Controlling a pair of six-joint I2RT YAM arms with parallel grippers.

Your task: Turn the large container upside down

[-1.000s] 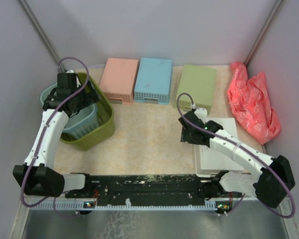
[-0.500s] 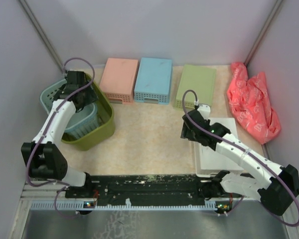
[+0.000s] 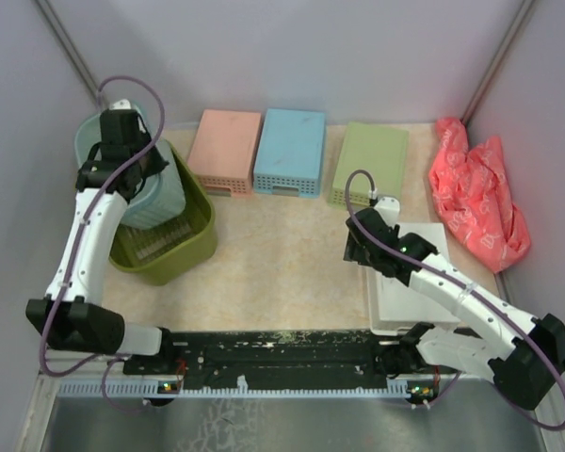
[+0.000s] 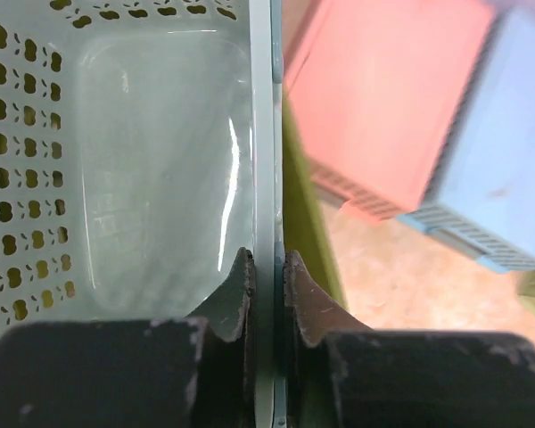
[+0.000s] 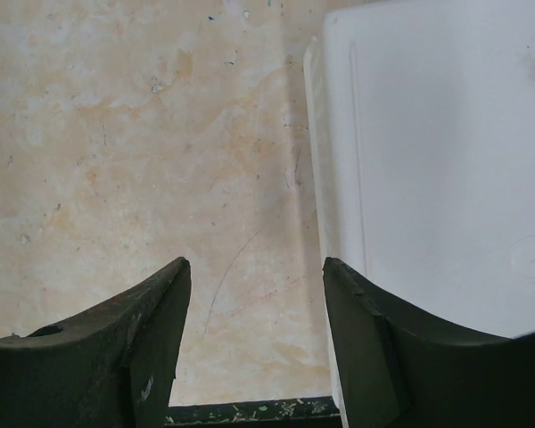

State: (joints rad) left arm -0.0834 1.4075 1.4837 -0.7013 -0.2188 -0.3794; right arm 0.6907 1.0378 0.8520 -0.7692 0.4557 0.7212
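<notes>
The large container (image 3: 174, 250), an olive-green basket, stands upright at the table's left; a strip of its wall (image 4: 301, 178) shows in the left wrist view. My left gripper (image 3: 122, 168) (image 4: 267, 259) is shut on the rim of a smaller teal perforated basket (image 3: 160, 198) (image 4: 143, 152). That basket hangs raised and tilted over the back of the large container. My right gripper (image 3: 353, 250) (image 5: 254, 263) is open above bare table, holding nothing, far from both baskets.
A white tray (image 3: 410, 282) (image 5: 446, 134) lies just right of the right gripper. Pink (image 3: 226, 151), blue (image 3: 290, 151) and green (image 3: 372, 162) trays line the back. A red bag (image 3: 476, 193) lies at the far right. Walls close in on three sides.
My left gripper shut on the teal basket's rim, then began to lift the basket up and back out of the large container. The right arm shifted slightly at first, then held still.
</notes>
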